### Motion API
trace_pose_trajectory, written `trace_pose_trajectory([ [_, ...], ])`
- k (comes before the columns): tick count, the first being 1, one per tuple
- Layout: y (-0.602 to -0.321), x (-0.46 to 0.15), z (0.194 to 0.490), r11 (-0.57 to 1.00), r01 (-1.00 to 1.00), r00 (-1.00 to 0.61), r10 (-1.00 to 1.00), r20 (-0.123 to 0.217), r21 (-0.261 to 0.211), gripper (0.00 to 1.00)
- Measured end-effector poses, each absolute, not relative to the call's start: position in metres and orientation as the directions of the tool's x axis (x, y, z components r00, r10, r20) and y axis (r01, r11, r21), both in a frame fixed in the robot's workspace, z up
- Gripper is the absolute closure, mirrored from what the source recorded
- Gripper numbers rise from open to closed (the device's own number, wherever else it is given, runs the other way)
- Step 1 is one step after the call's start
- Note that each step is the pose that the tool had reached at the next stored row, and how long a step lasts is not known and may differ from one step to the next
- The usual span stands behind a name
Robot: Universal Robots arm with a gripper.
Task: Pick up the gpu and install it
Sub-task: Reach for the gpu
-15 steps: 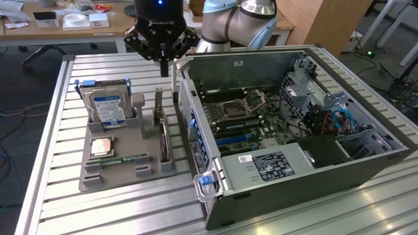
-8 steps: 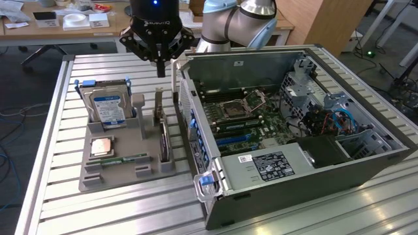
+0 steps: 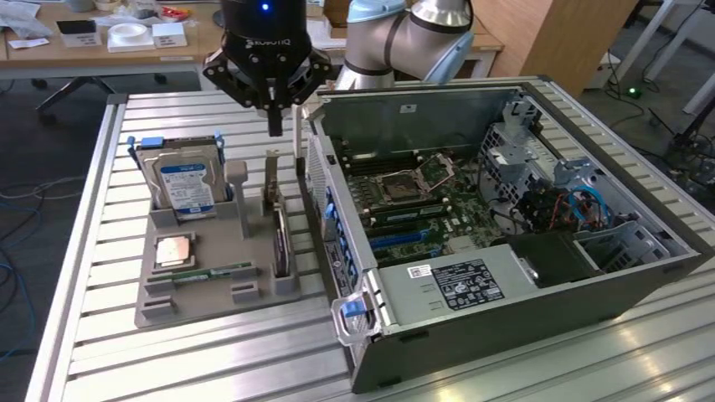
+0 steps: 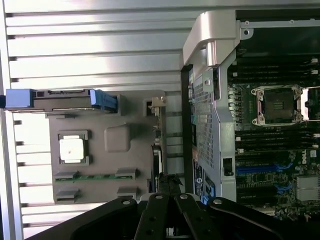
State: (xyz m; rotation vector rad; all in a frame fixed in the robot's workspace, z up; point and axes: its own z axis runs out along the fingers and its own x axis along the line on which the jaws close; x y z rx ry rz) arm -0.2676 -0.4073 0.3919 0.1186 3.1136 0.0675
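The gpu (image 3: 280,243) is a thin black card with a silver bracket at one end. It stands on edge in a slot on the side of the grey holder tray (image 3: 196,306) nearest the computer case. My gripper (image 3: 274,124) hangs above the card's bracket end, clear of it, shut with nothing between its fingers. In the wrist view the gpu (image 4: 157,150) appears edge-on just beyond my closed gripper (image 4: 168,192), between the tray (image 4: 107,165) and the case wall.
The tray also holds a silver hard drive (image 3: 184,186), a processor chip (image 3: 173,249) and a green memory stick (image 3: 213,272). The open computer case (image 3: 537,285) lies at the exterior view's right, motherboard (image 3: 408,201) exposed. All of it rests on a slatted metal table (image 3: 100,209).
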Motion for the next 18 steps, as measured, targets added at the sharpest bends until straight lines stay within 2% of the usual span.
trace_pose_trajectory([
  [18,-0.430,-0.273,0.392,0.996,0.075,-0.997,0.077,-0.023,0.044,0.89],
])
